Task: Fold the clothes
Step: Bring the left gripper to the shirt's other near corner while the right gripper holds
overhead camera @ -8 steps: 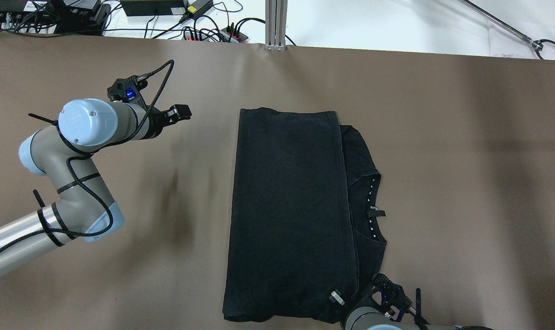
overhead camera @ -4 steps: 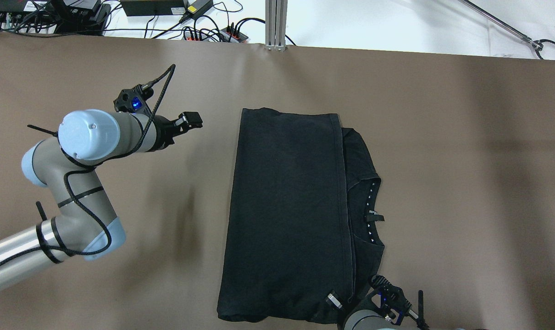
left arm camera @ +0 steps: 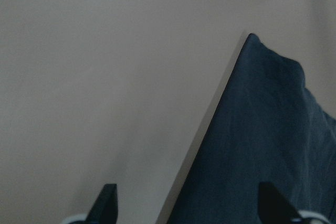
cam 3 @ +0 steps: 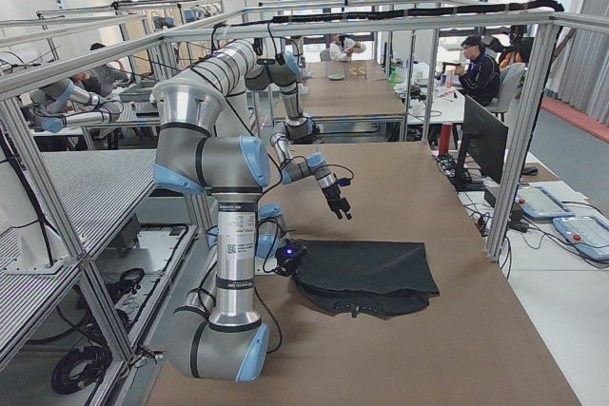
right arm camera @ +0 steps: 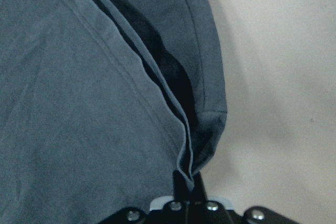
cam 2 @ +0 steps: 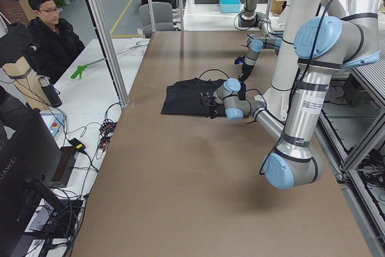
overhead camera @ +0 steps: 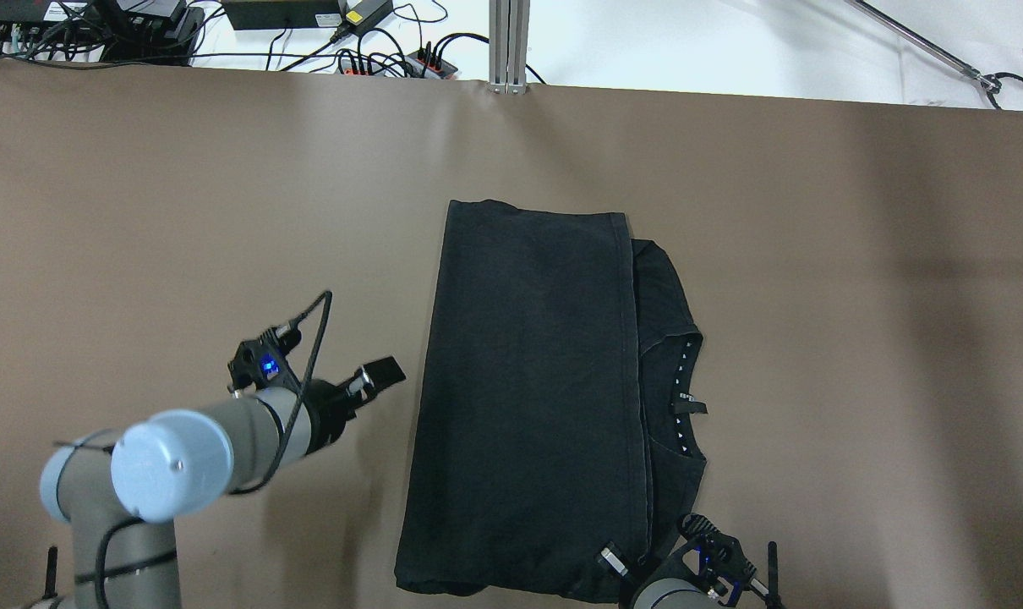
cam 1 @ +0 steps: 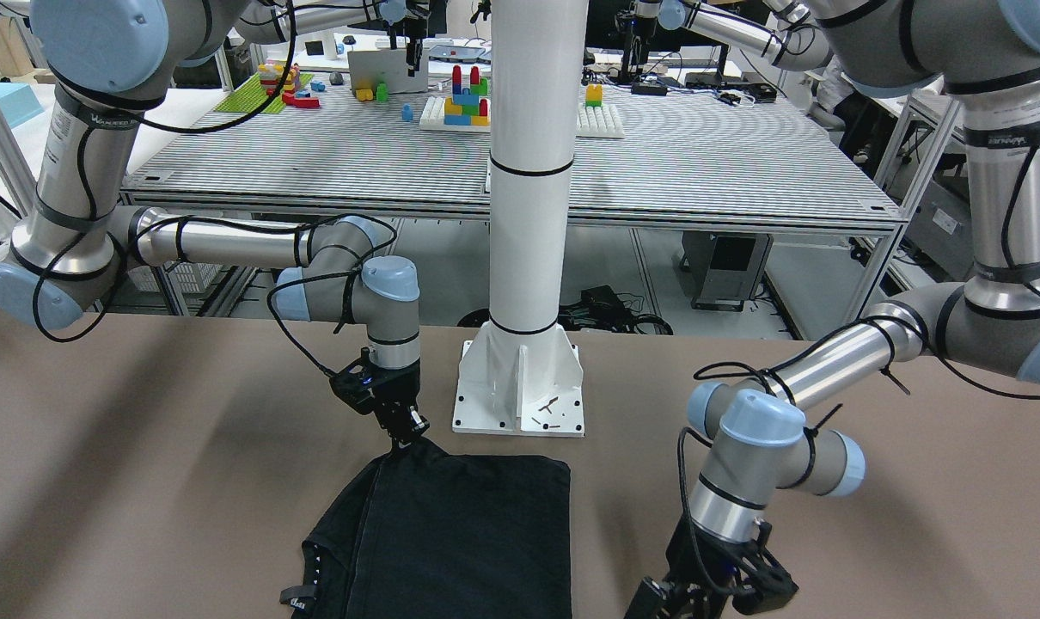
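Right gripper (cam 1: 406, 427) pinched shut on a robot-side corner of the cloth; left gripper (overhead camera: 382, 373) jaws apart, just beside its left edge | brown table (overhead camera: 182, 211) | black soft fabric garment (overhead camera: 537, 381): I see it folded lengthwise, lying mid-table | small white neck mark (overhead camera: 687, 395) exposed

The left arm (overhead camera: 224, 440) and right arm (cam 1: 228, 247): silver-grey tubes, pale blue joint caps. Black cables (overhead camera: 324, 326) wrap both, strapped with ties.
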`<action>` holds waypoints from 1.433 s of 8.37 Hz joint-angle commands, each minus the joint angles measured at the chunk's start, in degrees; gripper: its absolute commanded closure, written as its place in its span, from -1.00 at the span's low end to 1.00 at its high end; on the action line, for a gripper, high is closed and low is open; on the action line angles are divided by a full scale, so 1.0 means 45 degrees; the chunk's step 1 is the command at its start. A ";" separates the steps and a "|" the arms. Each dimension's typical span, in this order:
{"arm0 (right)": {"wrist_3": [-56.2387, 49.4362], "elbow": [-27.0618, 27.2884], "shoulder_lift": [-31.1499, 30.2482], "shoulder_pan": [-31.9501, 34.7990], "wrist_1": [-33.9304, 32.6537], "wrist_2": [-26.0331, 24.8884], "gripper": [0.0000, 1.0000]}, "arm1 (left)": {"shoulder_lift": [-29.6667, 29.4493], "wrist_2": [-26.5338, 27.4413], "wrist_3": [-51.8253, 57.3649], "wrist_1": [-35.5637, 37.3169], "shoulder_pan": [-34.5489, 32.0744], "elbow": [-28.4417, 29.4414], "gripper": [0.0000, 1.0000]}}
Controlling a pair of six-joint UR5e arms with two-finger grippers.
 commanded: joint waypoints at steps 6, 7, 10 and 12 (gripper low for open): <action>0.0003 0.0036 -0.0018 0.0101 0.0004 -0.0139 1.00 | 0.0558 0.3043 -0.2119 0.0127 0.4361 -0.0114 -0.33; 0.0022 0.0016 -0.0038 0.0082 0.0004 -0.0139 1.00 | 0.0559 0.3043 -0.2140 0.0127 0.4381 -0.0017 -0.27; 0.0023 0.0016 -0.0116 0.0101 0.0004 -0.0139 1.00 | 0.0364 0.3043 -0.2314 0.0107 0.4420 0.0238 -0.07; 0.0023 0.0016 -0.0116 0.0101 0.0004 -0.0139 1.00 | 0.0364 0.3043 -0.2413 0.0107 0.4440 0.0238 0.23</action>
